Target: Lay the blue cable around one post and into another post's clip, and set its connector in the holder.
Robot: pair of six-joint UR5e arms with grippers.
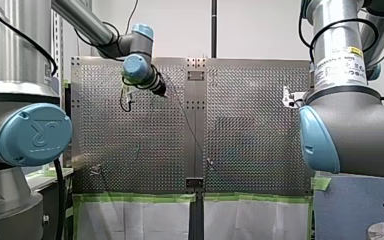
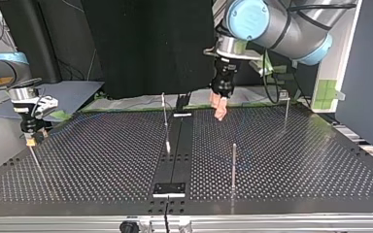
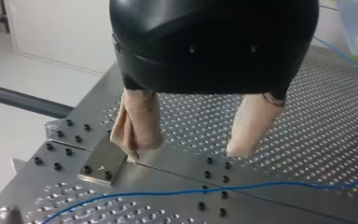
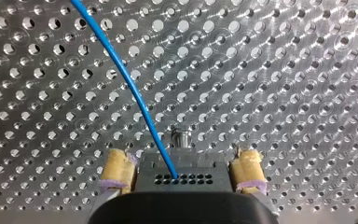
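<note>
The thin blue cable (image 4: 130, 84) runs over the perforated plate into a dark connector block (image 4: 182, 171) with a row of small holes. The block sits between the yellow pads (image 4: 116, 170) of my right gripper (image 4: 182, 173), which is closed on it, a pad against each side. A short metal post (image 4: 182, 137) stands just ahead of it. My left gripper (image 3: 193, 140), black with beige pads (image 3: 137, 123), hangs open and empty just above the plate. The cable (image 3: 205, 190) lies on the plate ahead of it, apart from the pads. In the top view my left gripper (image 2: 219, 110) hovers near the far middle.
Slim upright posts (image 2: 233, 165) (image 2: 165, 121) (image 2: 286, 109) stand on the board. Small bracket plates (image 2: 170, 188) (image 3: 101, 163) sit on the centre rail (image 2: 175, 155). My right gripper (image 2: 31, 138) is at the board's edge at the top view's left. Green tape (image 1: 135, 198) lines the board's edge at the front view's bottom.
</note>
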